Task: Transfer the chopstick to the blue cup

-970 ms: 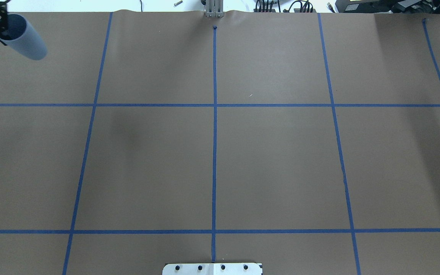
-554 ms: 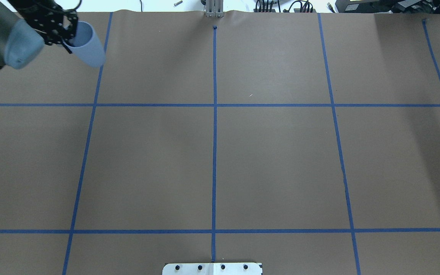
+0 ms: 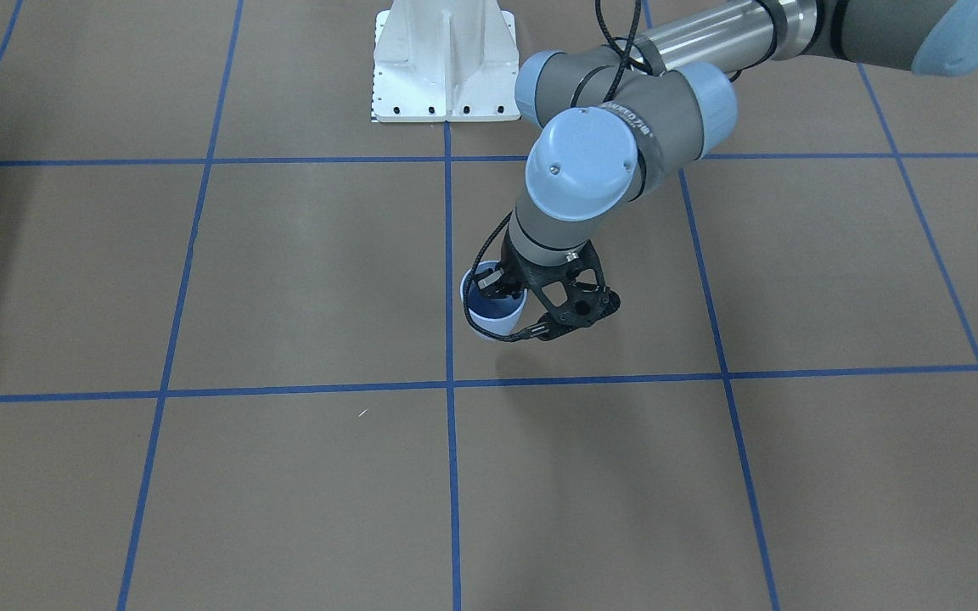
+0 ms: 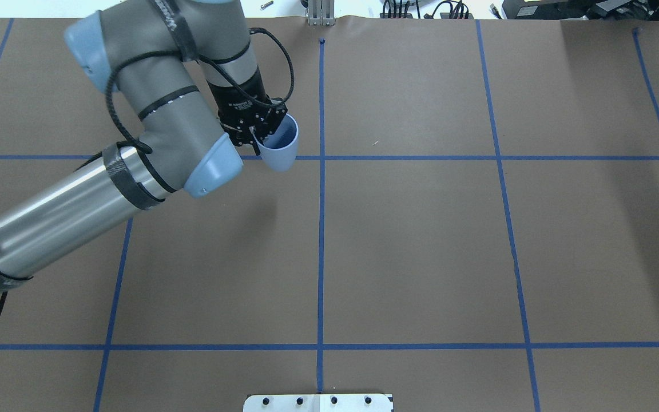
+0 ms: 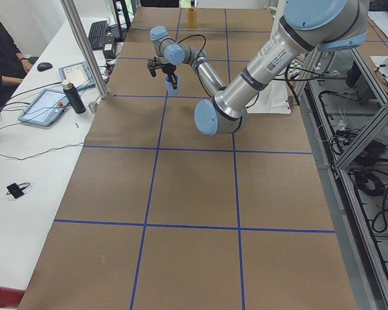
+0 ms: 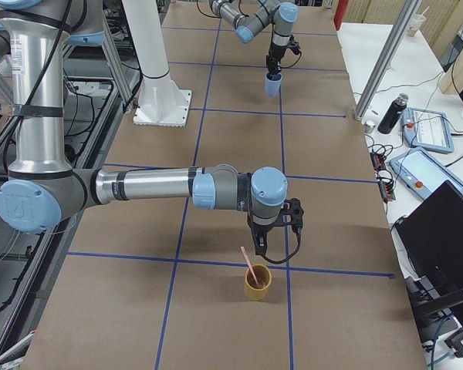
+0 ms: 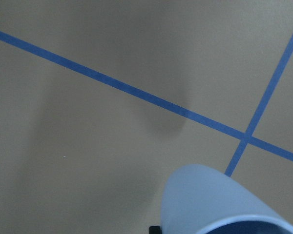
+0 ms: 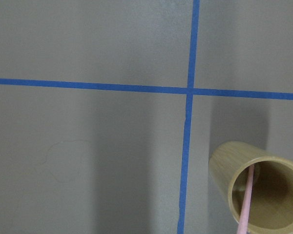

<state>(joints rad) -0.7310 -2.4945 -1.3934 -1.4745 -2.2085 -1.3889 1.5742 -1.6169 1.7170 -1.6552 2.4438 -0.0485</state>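
In the wrist views, the bottom edge cuts off the blue cup (image 7: 219, 204), the chopstick (image 8: 246, 204) and the tan cup (image 8: 219, 168); the right hand (image 6: 272, 248) shows clearly in the right view, open and empty.

Diffuse overhead light throws soft shadows on the table (image 4: 421, 257); the blue cup (image 7: 219, 200) blurs close-up.

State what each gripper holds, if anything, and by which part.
The left gripper holds the blue cup by its rim, pinching the wall. The right gripper hangs above the chopstick; it holds nothing.
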